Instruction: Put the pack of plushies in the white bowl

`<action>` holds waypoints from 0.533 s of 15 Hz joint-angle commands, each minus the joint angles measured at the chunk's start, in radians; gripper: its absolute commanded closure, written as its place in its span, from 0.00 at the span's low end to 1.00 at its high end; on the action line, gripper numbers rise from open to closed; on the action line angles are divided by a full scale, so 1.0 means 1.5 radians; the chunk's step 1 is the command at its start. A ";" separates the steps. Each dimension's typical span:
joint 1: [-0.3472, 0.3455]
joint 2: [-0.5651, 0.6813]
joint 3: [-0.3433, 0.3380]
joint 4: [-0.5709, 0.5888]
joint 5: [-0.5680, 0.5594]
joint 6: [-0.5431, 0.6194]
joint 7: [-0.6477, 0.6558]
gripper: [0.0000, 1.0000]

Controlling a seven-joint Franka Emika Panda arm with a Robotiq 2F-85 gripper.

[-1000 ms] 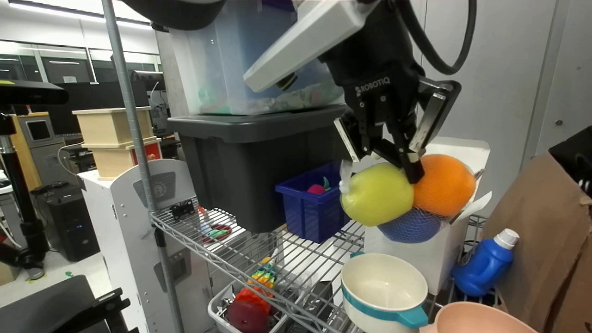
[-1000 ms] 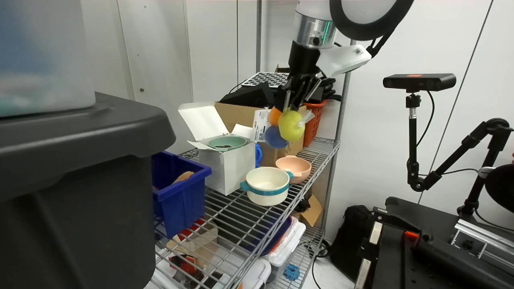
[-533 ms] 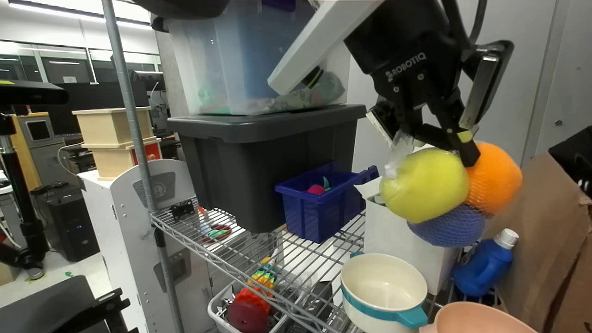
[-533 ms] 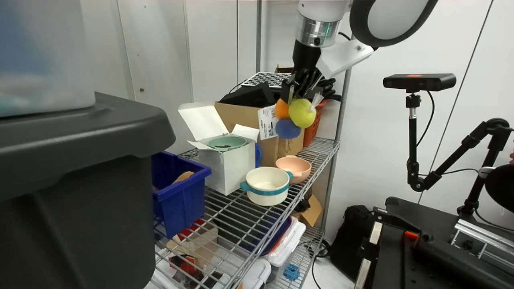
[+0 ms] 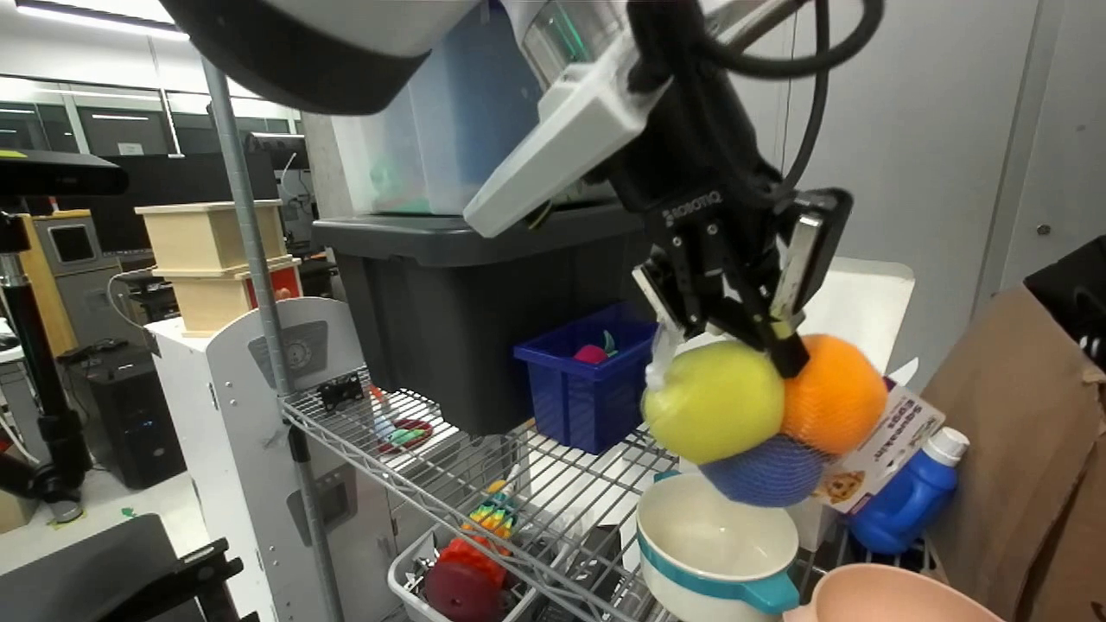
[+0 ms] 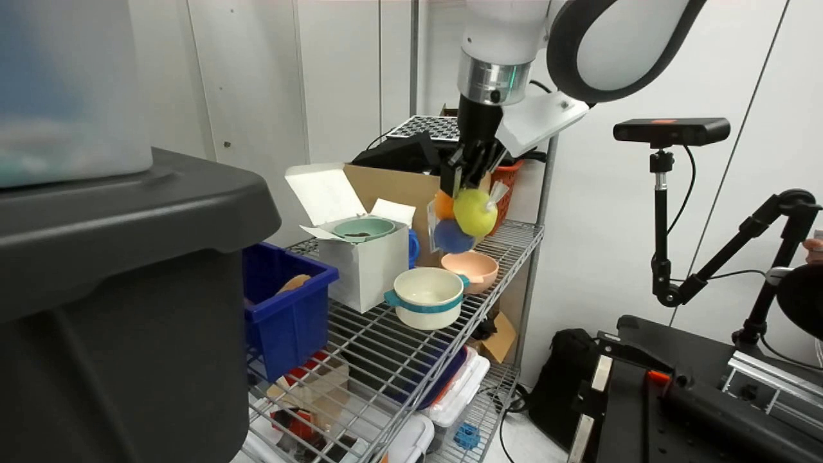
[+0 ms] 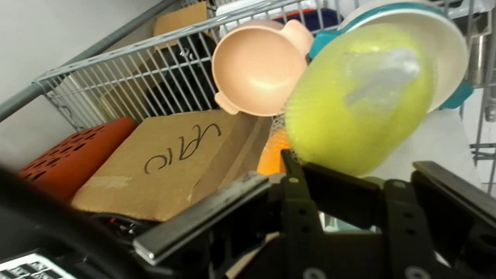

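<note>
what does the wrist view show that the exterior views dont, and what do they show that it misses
Only the wrist view: dark handwriting on the cardboard box.

Only the exterior views, both of them: the blue ball at the bottom of the pack of plushies, the dark grey tote and the blue bin.

Shared: the gripper holding the pack, its yellow ball and orange ball, the white bowl and the peach bowl.
</note>
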 commanded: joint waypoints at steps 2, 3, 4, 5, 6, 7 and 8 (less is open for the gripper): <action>-0.063 0.033 0.095 0.011 0.125 -0.005 -0.117 0.99; -0.066 0.043 0.104 0.020 0.155 -0.011 -0.141 0.99; -0.068 0.052 0.111 0.028 0.184 -0.015 -0.165 0.99; -0.067 0.060 0.113 0.037 0.208 -0.020 -0.185 0.99; -0.068 0.069 0.116 0.048 0.229 -0.022 -0.202 0.99; -0.068 0.077 0.116 0.060 0.245 -0.027 -0.215 0.99; -0.067 0.088 0.114 0.074 0.258 -0.029 -0.222 0.99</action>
